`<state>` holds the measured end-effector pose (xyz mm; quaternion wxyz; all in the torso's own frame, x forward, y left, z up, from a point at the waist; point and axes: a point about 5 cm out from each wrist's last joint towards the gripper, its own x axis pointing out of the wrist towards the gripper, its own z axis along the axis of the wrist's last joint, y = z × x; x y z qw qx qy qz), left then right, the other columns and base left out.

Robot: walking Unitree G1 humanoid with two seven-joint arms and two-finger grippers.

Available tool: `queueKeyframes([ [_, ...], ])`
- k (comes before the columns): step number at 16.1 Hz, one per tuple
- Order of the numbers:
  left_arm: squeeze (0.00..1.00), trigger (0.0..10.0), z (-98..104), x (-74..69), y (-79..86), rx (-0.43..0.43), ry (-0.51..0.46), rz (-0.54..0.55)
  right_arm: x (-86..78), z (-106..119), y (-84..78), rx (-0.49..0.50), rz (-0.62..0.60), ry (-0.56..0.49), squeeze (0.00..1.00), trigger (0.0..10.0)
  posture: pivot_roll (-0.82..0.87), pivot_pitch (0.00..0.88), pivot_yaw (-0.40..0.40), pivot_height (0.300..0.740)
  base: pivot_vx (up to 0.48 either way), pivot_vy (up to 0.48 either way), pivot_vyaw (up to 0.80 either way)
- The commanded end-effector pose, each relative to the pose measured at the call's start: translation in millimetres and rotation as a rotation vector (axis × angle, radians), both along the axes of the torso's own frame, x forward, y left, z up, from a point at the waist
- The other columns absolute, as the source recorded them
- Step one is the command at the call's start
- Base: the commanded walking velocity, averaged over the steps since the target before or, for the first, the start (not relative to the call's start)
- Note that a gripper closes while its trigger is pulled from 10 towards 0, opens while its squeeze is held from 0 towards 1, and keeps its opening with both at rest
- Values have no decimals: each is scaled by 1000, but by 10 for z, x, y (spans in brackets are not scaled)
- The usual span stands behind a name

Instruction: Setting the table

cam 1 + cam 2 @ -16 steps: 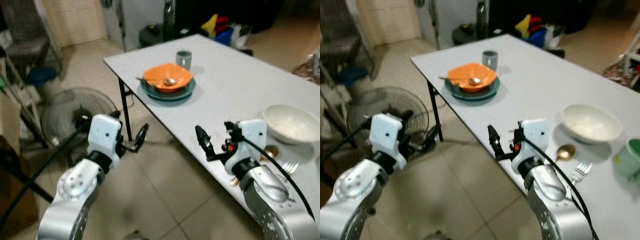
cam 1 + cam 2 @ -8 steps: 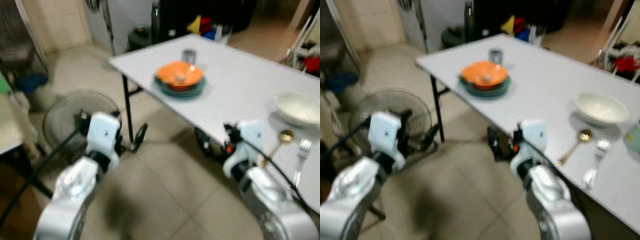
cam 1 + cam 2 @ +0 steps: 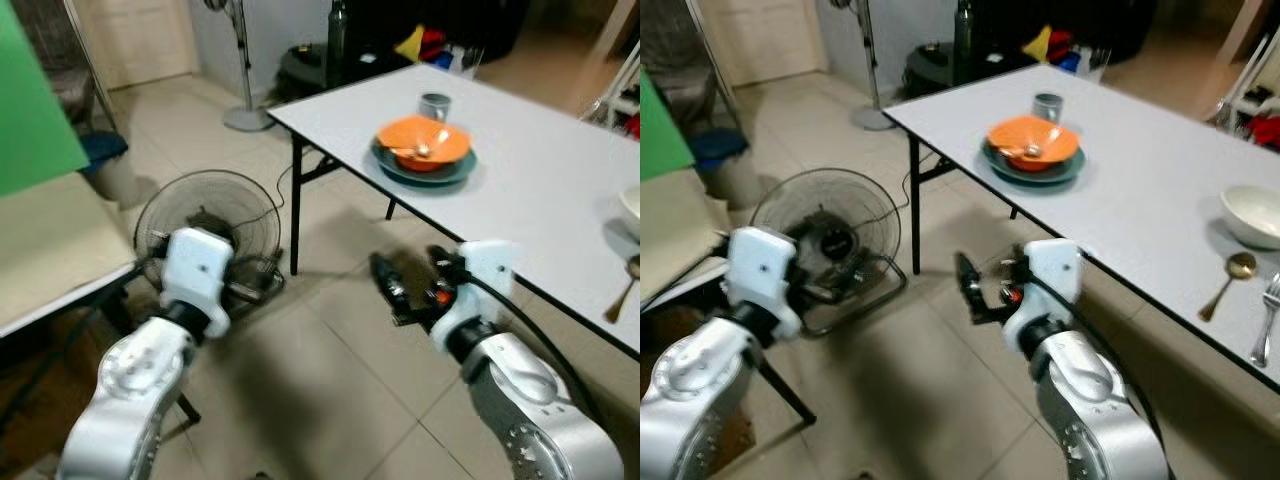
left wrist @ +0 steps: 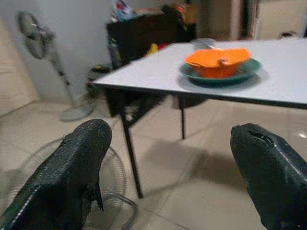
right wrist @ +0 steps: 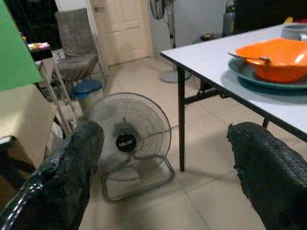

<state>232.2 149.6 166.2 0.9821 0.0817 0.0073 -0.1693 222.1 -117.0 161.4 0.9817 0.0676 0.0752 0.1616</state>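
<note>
A humanoid robot stands off the corner of a white desk (image 3: 1140, 170) in a tiled room, both arms raised and nothing in hand. The left pincer (image 4: 177, 167) and the right pincer (image 5: 168, 163) each have their black fingers spread wide, with only floor and furniture between them. One place looks already laid: an orange bowl (image 3: 1032, 141) with a spoon in it sits on a dark green plate (image 3: 1032, 166), a small cup (image 3: 1046, 106) just behind. Farther along the desk, near its front edge, a white bowl (image 3: 1252, 214), a gold spoon (image 3: 1228, 280) and a fork (image 3: 1267, 320) lie close together, apparently the second setting in progress. A floor fan (image 3: 827, 235) stands on the tiles beside the desk leg. The robot appears to be between placements, empty-handed; the next move likely calls for turning toward whatever item is needed, reaching, and closing one pincer on it.
</note>
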Motion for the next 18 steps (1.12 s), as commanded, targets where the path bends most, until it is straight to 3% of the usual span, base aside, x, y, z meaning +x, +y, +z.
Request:
queueKeyframes([
  [1,0,10000,6,1,-64,-12,2,-25,7,1,-70,-11,-27,5,1000,10000,126,0,21,740,0,398,0],
  [3,0,10000,9,0,-65,-12,2,-23,11,3,-60,-15,-13,5,1000,10000,128,0,19,740,0,401,0],
  [11,0,10000,41,20,-42,-13,-4,-5,65,11,-7,1,36,4,1000,10000,141,0,25,740,0,397,782],
  [18,0,10000,104,83,11,4,-45,45,105,-10,26,-3,94,19,1000,10000,142,0,30,740,0,0,186],
])
